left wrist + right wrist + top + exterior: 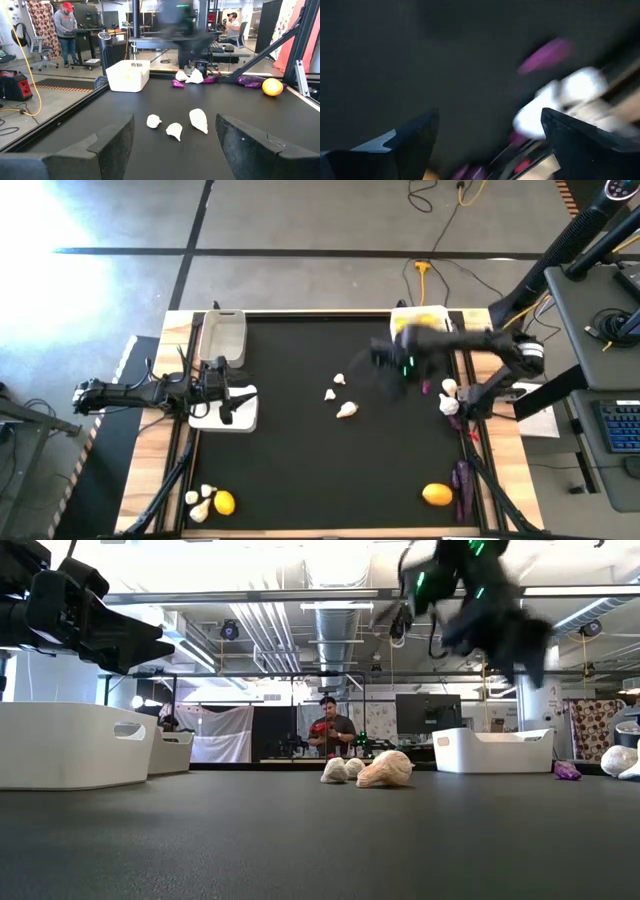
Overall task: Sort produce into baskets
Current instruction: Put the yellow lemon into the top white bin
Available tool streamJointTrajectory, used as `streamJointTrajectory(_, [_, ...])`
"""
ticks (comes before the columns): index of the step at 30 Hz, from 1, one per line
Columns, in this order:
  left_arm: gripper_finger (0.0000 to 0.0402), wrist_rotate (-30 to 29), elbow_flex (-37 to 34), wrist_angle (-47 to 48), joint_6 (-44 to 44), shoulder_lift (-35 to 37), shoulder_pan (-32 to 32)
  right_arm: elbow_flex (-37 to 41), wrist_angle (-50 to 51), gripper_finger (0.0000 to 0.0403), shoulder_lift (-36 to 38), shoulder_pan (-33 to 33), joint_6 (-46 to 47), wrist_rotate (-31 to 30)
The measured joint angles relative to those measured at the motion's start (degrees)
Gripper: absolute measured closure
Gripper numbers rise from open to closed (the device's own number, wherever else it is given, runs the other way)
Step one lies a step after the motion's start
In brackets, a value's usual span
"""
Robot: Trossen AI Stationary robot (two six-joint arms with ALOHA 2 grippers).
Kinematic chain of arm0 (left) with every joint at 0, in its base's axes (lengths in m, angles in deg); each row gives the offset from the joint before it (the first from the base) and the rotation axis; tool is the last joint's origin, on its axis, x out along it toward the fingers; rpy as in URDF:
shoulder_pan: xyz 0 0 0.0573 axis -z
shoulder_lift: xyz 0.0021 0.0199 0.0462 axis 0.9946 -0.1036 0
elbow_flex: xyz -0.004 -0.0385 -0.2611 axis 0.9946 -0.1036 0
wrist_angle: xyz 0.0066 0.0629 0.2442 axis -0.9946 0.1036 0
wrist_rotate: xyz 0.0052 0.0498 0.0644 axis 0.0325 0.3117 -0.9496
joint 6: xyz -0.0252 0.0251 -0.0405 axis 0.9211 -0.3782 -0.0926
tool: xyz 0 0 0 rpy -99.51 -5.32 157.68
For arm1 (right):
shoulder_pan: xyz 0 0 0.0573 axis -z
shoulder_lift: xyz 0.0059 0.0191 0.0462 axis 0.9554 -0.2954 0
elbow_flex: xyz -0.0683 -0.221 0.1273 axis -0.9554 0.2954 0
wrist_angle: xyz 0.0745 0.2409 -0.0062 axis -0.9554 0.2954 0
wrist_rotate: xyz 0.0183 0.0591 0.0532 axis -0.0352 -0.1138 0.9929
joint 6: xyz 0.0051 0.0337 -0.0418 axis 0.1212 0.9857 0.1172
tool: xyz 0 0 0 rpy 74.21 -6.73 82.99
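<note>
The right gripper (388, 358) hangs blurred above the black mat near the far right corner of the bench, its fingers (407, 140) spread wide with nothing between them. Just behind it, against the far edge, sits a white basket (420, 322) with a yellow fruit (424, 321) inside. Between the gripper and the right edge lie a small purple piece (426, 387) and a cluster of whitish bulbs (449, 398). Toward the middle of the mat, on the gripper's other side, three loose garlic bulbs (338, 395) lie apart from one another.

The left gripper (232, 392) waits at the left edge, fingers (107, 142) open and empty, over another white basket (226, 416). A greyish basket (223, 336) stands at the far left corner.

At the near right corner rest an orange citrus (437, 494) and a dark eggplant piece (461, 480) just beside it. At the near left corner lie a yellow citrus (224, 502) and pale bulbs (200, 502) touching it.
</note>
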Motion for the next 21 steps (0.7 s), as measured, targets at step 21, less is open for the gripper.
streamJointTrajectory(21, [0.0139,0.0,0.0,0.0,0.0,0.0,0.0,0.1,-12.3,0.0062,-9.5,-47.6,35.4,20.2])
